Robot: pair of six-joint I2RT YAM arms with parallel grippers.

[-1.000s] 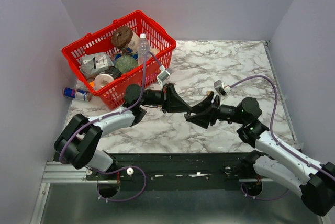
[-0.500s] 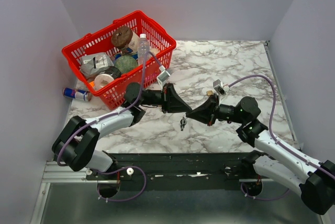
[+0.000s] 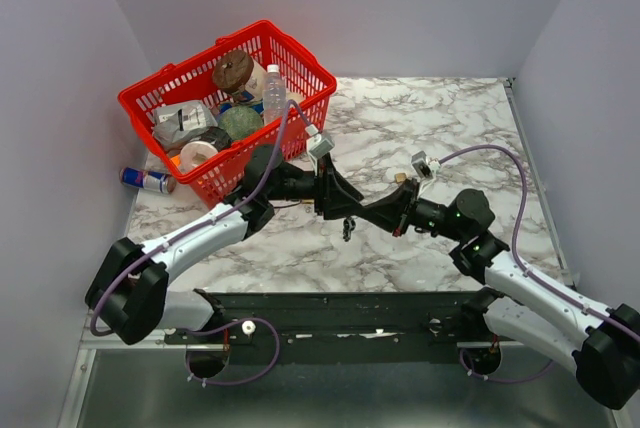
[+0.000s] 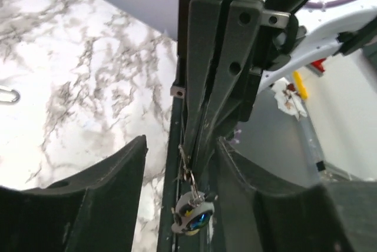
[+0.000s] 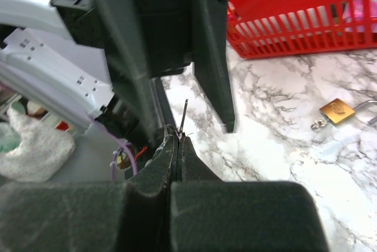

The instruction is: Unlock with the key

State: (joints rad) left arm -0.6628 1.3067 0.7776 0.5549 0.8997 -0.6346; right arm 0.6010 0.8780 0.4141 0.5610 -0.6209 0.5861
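Left wrist view: the grey key-ring charm on its small chain point(image 4: 191, 216) dangles at 6 o'clock below the right gripper point(image 5: 178, 141), whose jaws are pinched together on the ring. Your left gripper point(image 4: 181, 146) brackets it, jaws apart. This looks like a mid-air handover. Next, back the left gripper away and leave the key with the right one, then approach the small brass padlock point(image 5: 337, 110) on the marble tabletop point(image 5: 277, 163).

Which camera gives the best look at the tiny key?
The left wrist view: the key's charm dangles in the clear below the shut right end effector. The top external view shows it only as a dark speck; the right wrist view shows just a thin metal sliver above its pinched fingertips.
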